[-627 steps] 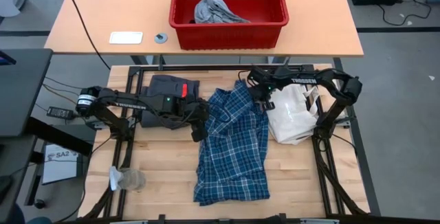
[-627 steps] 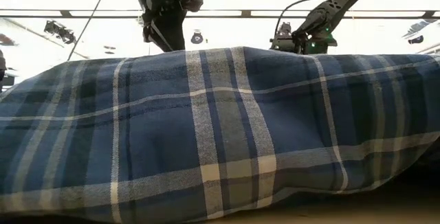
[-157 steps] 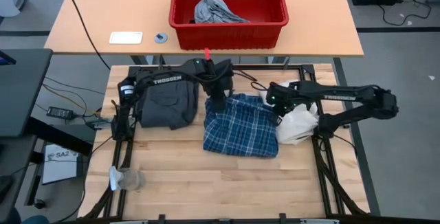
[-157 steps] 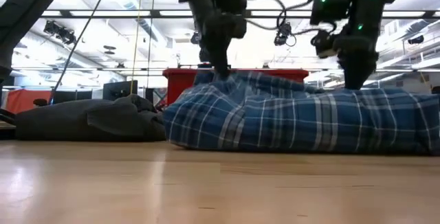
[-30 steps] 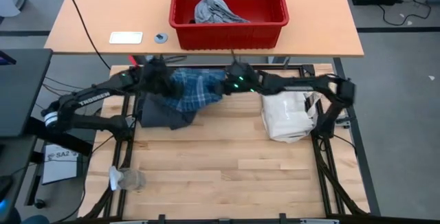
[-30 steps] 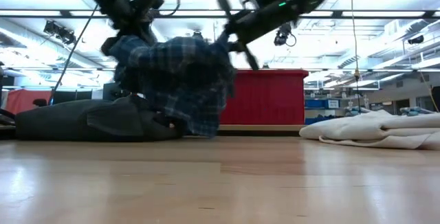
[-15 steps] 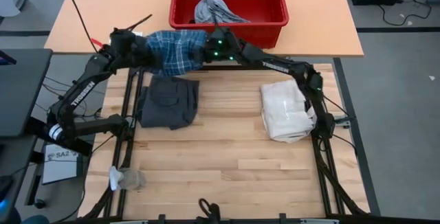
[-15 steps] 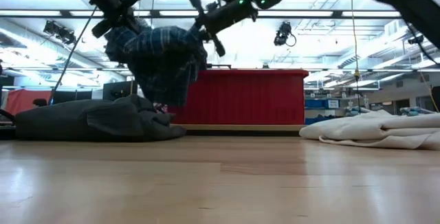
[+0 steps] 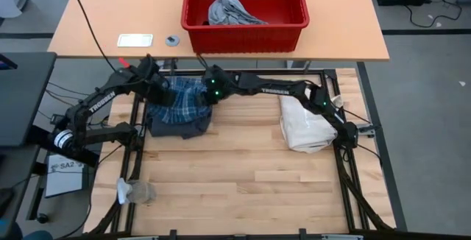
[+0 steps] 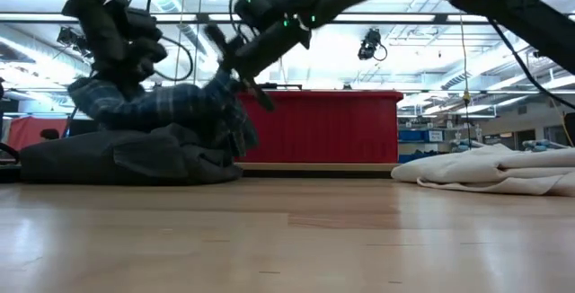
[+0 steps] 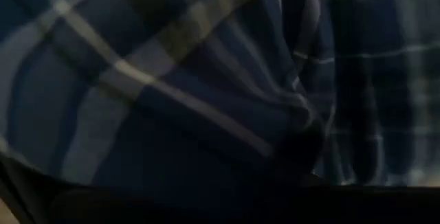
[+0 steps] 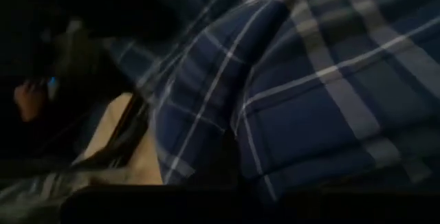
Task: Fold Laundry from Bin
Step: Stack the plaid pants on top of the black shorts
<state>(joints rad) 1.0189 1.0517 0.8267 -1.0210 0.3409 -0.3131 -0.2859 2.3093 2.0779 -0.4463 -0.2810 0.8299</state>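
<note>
Holding the folded plaid shirt [image 9: 182,96] between them, both hands sit over the dark grey garment [image 9: 179,123] at the far-left part of the wooden desk [image 9: 243,174]. Left hand [image 9: 160,91] pinched shut on the shirt's left edge, right hand [image 9: 206,95] pinched shut on its right edge. In the low view the shirt [image 10: 166,109] hangs between the two hands, sagging onto the grey garment [image 10: 126,156]; its right end droops down. Both wrist views are filled with plaid cloth at close range. Red bin [image 9: 291,30] stands on the farther desk, well apart from the hands, with a light grey piece [image 9: 228,10] inside. White fabric bag [image 9: 305,122] lies on the right side of the wooden desk, beside the right arm.
</note>
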